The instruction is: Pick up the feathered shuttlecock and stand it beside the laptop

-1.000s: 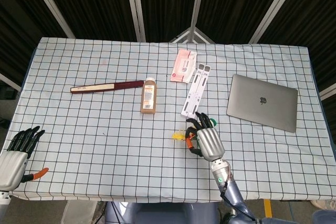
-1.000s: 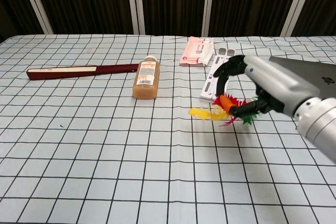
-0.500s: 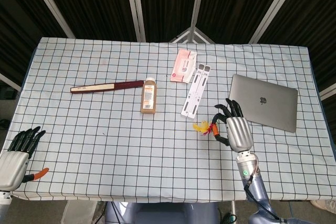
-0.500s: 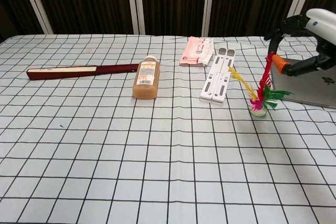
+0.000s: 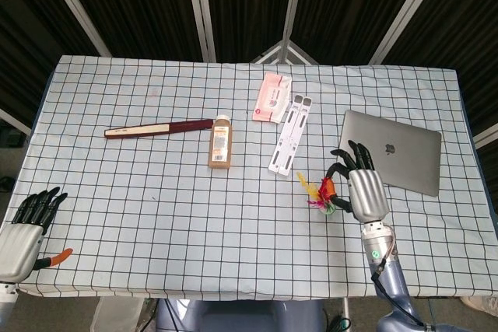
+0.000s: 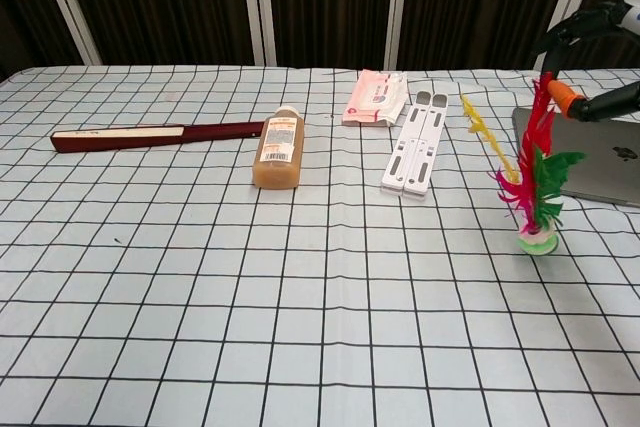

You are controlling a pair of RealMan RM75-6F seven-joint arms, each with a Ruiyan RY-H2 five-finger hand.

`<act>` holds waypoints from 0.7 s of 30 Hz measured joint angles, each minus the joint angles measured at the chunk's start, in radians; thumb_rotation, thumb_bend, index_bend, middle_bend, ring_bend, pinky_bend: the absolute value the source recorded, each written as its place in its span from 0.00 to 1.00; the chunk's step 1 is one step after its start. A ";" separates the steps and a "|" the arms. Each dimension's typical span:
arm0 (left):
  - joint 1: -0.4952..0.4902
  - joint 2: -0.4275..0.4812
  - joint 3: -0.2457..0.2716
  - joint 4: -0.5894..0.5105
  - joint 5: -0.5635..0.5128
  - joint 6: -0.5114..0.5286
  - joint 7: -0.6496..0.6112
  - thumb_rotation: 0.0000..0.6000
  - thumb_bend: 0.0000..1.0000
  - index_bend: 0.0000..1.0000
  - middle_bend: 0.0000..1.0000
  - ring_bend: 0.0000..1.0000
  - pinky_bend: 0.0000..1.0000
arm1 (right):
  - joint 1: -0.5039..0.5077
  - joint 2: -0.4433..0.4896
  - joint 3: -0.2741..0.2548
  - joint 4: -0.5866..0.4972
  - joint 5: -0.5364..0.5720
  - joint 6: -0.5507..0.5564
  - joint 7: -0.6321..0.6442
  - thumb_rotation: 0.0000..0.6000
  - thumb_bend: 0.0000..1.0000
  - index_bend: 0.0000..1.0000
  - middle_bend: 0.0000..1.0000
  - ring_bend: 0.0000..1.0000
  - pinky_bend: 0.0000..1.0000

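Note:
The feathered shuttlecock point(image 6: 535, 187) stands upright, its red, green and yellow feathers up and its round base point(image 6: 538, 242) on the checkered cloth. It is just left of the closed grey laptop point(image 6: 600, 157), near that laptop's front left corner. From the side, my right hand point(image 5: 364, 192) pinches the tips of its feathers point(image 6: 568, 99) between thumb and finger. In the head view the shuttlecock point(image 5: 323, 194) shows right next to that hand, with the laptop point(image 5: 389, 152) behind it. My left hand point(image 5: 23, 227) hangs off the table's front left corner, fingers extended and holding nothing.
An amber bottle point(image 5: 220, 141) lies mid-table, with a dark red folded fan point(image 5: 159, 127) to its left. A white folding stand point(image 5: 290, 134) and a pink pack point(image 5: 272, 97) lie behind the shuttlecock.
My right hand has carried the shuttlecock rightward to the laptop, turned it from lying to upright, and brought its base down on the cloth. The left hand has stayed put.

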 measured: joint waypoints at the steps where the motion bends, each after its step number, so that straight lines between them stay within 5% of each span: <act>1: 0.000 0.000 0.000 0.000 0.000 0.000 0.000 1.00 0.00 0.00 0.00 0.00 0.00 | 0.000 0.000 -0.001 0.000 0.003 0.000 0.000 1.00 0.56 0.60 0.26 0.01 0.00; 11: 0.000 0.002 0.001 -0.003 0.000 -0.002 -0.003 1.00 0.00 0.00 0.00 0.00 0.00 | -0.005 -0.006 -0.022 0.040 0.021 0.000 0.013 1.00 0.56 0.58 0.26 0.01 0.00; 14: -0.001 0.002 0.001 -0.003 -0.001 -0.003 -0.004 1.00 0.00 0.00 0.00 0.00 0.00 | -0.005 -0.005 -0.029 0.053 0.014 0.001 0.013 1.00 0.56 0.32 0.23 0.00 0.00; 16: -0.001 0.002 0.001 -0.004 0.000 -0.002 -0.004 1.00 0.00 0.00 0.00 0.00 0.00 | -0.004 -0.001 -0.033 0.055 0.011 0.001 0.011 1.00 0.55 0.06 0.13 0.00 0.00; 21: 0.000 0.002 0.001 -0.004 -0.001 -0.002 -0.003 1.00 0.00 0.00 0.00 0.00 0.00 | -0.005 0.011 -0.034 0.040 0.005 0.013 -0.006 1.00 0.49 0.00 0.02 0.00 0.00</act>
